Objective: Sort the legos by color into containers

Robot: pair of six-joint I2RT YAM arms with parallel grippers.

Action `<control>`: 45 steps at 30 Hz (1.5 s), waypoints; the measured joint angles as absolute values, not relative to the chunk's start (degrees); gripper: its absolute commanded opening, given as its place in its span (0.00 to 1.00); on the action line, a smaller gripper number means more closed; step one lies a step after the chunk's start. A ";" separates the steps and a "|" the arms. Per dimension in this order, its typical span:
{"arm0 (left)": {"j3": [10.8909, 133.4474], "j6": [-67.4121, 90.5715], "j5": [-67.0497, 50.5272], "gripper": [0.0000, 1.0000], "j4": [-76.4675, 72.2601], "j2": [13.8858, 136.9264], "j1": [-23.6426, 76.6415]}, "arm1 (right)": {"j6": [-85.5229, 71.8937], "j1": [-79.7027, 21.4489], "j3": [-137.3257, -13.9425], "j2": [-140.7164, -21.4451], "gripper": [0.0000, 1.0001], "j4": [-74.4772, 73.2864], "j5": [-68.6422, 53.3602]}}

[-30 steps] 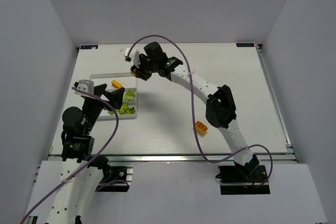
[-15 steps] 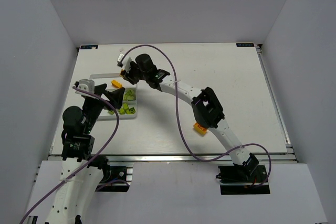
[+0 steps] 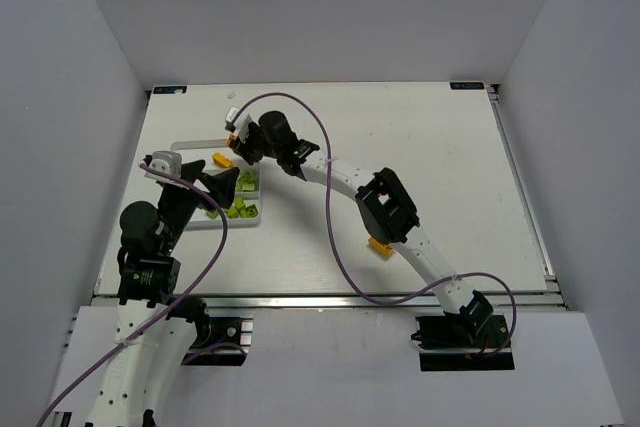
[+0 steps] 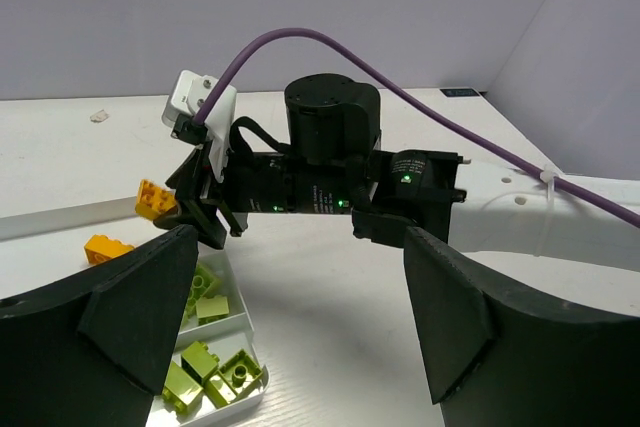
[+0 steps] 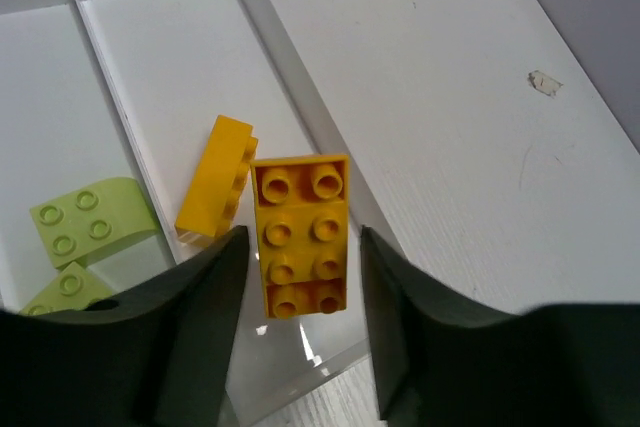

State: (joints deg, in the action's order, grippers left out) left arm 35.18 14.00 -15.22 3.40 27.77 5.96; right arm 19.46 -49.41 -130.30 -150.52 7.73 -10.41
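The white divided tray (image 3: 190, 146) lies at the table's left. My right gripper (image 3: 236, 142) hovers over its far right compartment. In the right wrist view an orange-yellow two-by-four brick (image 5: 302, 237) hangs between the fingers of that gripper (image 5: 303, 239), with a thin gap on each side, so the jaws are open. Another orange brick (image 5: 215, 182) lies on its side in the compartment below, and lime green bricks (image 5: 85, 222) fill the one beside it. My left gripper (image 4: 300, 247) stands wide open and empty above the tray's near right corner, over several green bricks (image 4: 210, 377).
One orange brick (image 3: 378, 243) lies on the table at centre right, half hidden under my right arm's elbow. The right arm stretches diagonally across the table, its purple cable (image 3: 330, 237) looping above. A small scrap of tape (image 5: 544, 81) is on the table beyond the tray.
My right arm has swung left, bringing its gripper and the orange-yellow brick over the tray's far right compartment. Its jaws have widened slightly off the brick. The left arm has stayed put.
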 measured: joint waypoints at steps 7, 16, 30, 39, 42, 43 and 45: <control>35.18 14.00 -15.64 0.94 3.38 28.05 5.96 | 19.22 -49.39 -130.30 -150.52 0.70 9.04 -10.68; 35.18 13.98 -16.73 0.94 3.38 29.69 5.96 | 14.59 -47.77 -119.35 -142.32 0.70 6.22 -12.82; 35.16 15.73 -23.64 0.98 1.32 36.45 6.42 | 7.84 -29.26 -74.13 -92.16 0.89 0.16 -25.23; 35.03 25.23 -31.29 0.98 4.29 38.46 6.50 | 10.68 -20.95 -62.89 -78.70 0.86 -12.56 -38.81; 36.10 26.83 -32.34 0.98 7.40 39.31 6.59 | 11.60 -18.26 -58.33 -75.20 0.83 -15.92 -42.65; 36.51 27.22 -32.51 0.98 8.27 39.68 6.72 | 11.86 -17.52 -57.10 -74.11 0.82 -16.99 -43.77; 37.41 28.01 -32.86 0.98 9.52 40.47 6.98 | 12.23 -16.16 -55.13 -72.23 0.80 -18.00 -45.41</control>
State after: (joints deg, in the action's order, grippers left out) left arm 37.41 28.01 -32.86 9.52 40.47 6.98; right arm 12.23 -16.16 -55.13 -72.23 -18.00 -45.41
